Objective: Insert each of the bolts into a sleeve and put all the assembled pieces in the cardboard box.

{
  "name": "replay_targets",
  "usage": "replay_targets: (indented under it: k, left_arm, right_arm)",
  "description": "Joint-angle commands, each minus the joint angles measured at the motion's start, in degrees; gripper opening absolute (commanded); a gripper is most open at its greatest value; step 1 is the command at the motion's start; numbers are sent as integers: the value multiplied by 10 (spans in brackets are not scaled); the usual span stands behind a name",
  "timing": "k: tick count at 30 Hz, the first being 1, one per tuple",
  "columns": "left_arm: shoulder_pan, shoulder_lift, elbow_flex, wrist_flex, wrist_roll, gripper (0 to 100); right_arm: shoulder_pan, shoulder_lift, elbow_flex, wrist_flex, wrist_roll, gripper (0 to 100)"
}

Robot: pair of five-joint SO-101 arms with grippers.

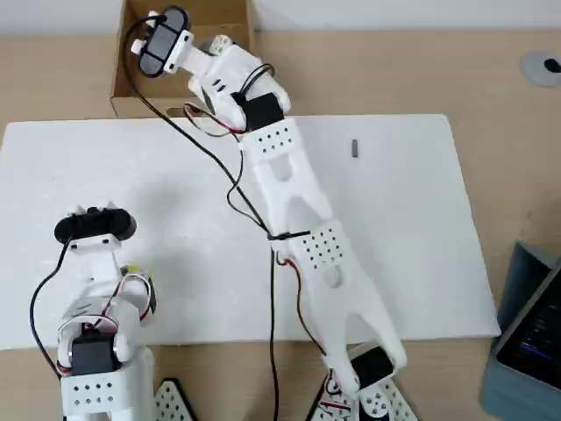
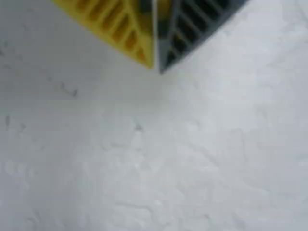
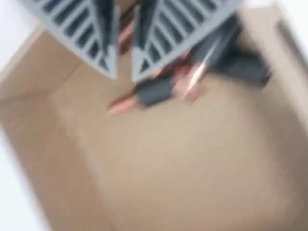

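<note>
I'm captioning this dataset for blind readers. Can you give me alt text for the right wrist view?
The right pincer hangs above the open cardboard box. On the box floor below lie several dark sleeves with copper-coloured bolts sticking out of them, too blurred to count.

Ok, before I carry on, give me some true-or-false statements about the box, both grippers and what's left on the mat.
1. The right gripper is above the inside of the cardboard box. True.
2. The box is empty. False: bolts in sleeves already lie on its floor.
3. The left gripper is shut, just above the white mat. True.
4. The left gripper holds a bolt. False: its tips meet with nothing between them.
5. One small dark piece lies alone on the mat, apart from both arms. True.
</note>
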Motion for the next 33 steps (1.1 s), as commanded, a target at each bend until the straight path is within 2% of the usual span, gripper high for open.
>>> replay_targets:
  k: [1, 7, 12, 22, 25, 33]
  left_arm:
    - [-2, -3, -2, -3, -3, 1]
    - [-2, -3, -2, -3, -3, 1]
    - [-2, -3, -2, -3, -3, 1]
    - [-2, -3, -2, -3, -3, 1]
    - [-2, -3, -2, -3, -3, 1]
    - [-2, -3, -2, -3, -3, 1]
  right_arm:
    - [10, -70, -30, 51, -31, 9]
    - [11, -127, -30, 171, -111, 9]
    - [16, -189, -30, 291, -141, 9]
    - [35, -289, -30, 464, -227, 9]
    - [58, -312, -29, 469, -254, 9]
    - [120, -357, -23, 471, -258, 9]
